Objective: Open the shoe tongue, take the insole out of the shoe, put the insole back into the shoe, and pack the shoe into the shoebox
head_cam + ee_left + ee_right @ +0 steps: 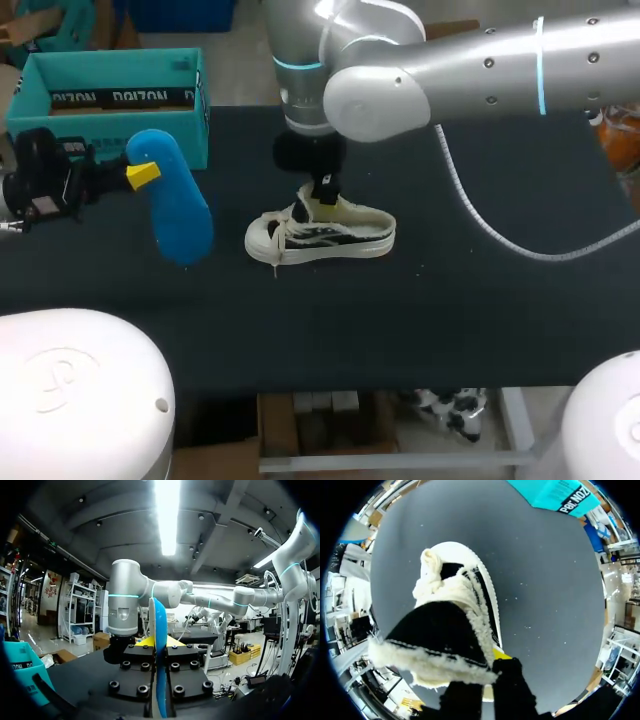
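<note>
Fleecy black tongue (pixel 440 630) looms nearest, pinched and lifted by the right gripper (pixel 325 188) over the shoe (pixel 320 235), which stands mid-table, toe leftward. Wide dark table (pixel 450 320) stretches from it to the near and right edges. Leftward, the left gripper (pixel 143 174) clamps the blue insole (pixel 180 215) (edge-on between its fingers) above the table, just before the teal shoebox (pixel 120 98) at the far-left edge.
</note>
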Motion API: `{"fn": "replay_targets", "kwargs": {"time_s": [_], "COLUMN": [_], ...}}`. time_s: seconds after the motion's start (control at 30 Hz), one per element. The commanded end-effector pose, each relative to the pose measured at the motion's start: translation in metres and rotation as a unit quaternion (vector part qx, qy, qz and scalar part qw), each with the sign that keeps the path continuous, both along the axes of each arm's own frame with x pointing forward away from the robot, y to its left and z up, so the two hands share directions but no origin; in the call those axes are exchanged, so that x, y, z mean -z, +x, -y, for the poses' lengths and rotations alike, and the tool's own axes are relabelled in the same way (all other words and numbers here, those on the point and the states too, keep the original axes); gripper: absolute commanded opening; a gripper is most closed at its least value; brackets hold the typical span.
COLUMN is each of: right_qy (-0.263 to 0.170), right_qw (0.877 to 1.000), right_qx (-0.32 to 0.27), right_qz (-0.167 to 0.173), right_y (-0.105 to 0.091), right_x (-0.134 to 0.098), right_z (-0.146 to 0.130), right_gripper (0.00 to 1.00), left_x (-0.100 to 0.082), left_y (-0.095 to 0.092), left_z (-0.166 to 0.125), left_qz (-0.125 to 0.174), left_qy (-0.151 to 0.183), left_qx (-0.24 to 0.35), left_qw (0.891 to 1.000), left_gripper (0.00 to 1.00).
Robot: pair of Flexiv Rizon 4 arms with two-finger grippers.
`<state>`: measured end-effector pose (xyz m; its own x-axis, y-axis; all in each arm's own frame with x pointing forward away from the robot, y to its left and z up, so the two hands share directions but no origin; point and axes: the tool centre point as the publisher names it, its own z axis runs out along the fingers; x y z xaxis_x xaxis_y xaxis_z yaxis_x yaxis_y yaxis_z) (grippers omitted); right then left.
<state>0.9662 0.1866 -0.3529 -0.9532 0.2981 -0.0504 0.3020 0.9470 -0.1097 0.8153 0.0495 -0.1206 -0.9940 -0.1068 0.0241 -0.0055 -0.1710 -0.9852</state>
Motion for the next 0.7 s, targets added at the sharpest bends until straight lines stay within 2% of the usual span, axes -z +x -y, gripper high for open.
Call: {"fn": "replay_targets", "kwargs": {"time_s": [0.03, 0.2, 0.33, 0.47, 0.7], "right_qy": [0.011, 0.038, 0.062, 0.091, 0.142], "right_qw": [0.999, 0.989, 0.974, 0.950, 0.905], "right_qx": [0.051, 0.143, 0.219, 0.297, 0.398], "right_qz": [0.008, 0.015, 0.022, 0.029, 0.057], "right_y": [-0.013, -0.029, -0.043, -0.057, -0.075], "right_x": [-0.014, -0.030, -0.040, -0.047, -0.046], "right_z": [0.003, 0.007, 0.006, 0.006, 0.007], "right_gripper": [0.00, 0.00, 0.00, 0.00, 0.00], "left_x": [0.000, -0.010, -0.019, -0.027, -0.033], "left_y": [0.020, 0.036, 0.054, 0.071, 0.095], "left_z": [0.010, 0.030, 0.048, 0.063, 0.078], "left_qz": [0.014, 0.037, 0.051, 0.061, 0.072], "left_qy": [-0.002, 0.001, 0.004, 0.005, 0.006], "left_qx": [0.058, 0.114, 0.162, 0.203, 0.251], "left_qw": [0.998, 0.993, 0.986, 0.977, 0.965], "left_gripper": [0.00, 0.00, 0.00, 0.00, 0.00]}}
